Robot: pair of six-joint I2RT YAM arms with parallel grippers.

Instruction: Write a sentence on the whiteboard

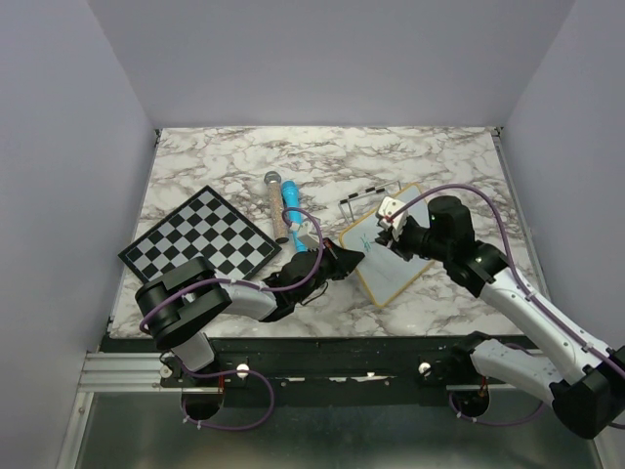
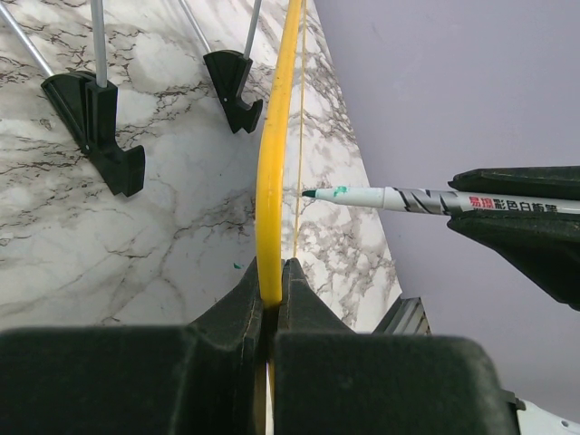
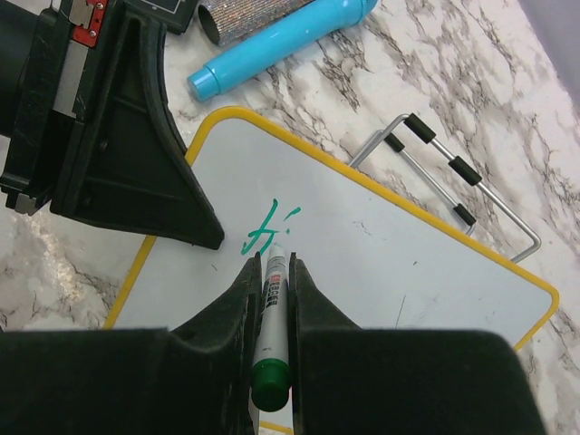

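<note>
The whiteboard point(image 1: 386, 272) point(image 3: 399, 263) has a yellow rim and sits tilted on the marble table. My left gripper point(image 1: 354, 258) point(image 2: 272, 274) is shut on its left edge; the rim point(image 2: 270, 172) runs edge-on between the fingers. My right gripper point(image 1: 394, 233) point(image 3: 275, 259) is shut on a white marker with a green cap point(image 3: 274, 308) point(image 2: 399, 198). Its tip rests at the board's surface. Of the sentence there are a few green strokes point(image 3: 267, 227) just ahead of the tip, near the left gripper point(image 3: 136, 154).
A black-and-white chessboard point(image 1: 200, 239) lies at the left. A blue cylinder point(image 1: 293, 208) point(image 3: 281, 45) and a glittery tube point(image 1: 275, 203) lie behind the left arm. A wire stand with black feet point(image 1: 363, 200) point(image 3: 462, 181) point(image 2: 100, 136) is beside the board.
</note>
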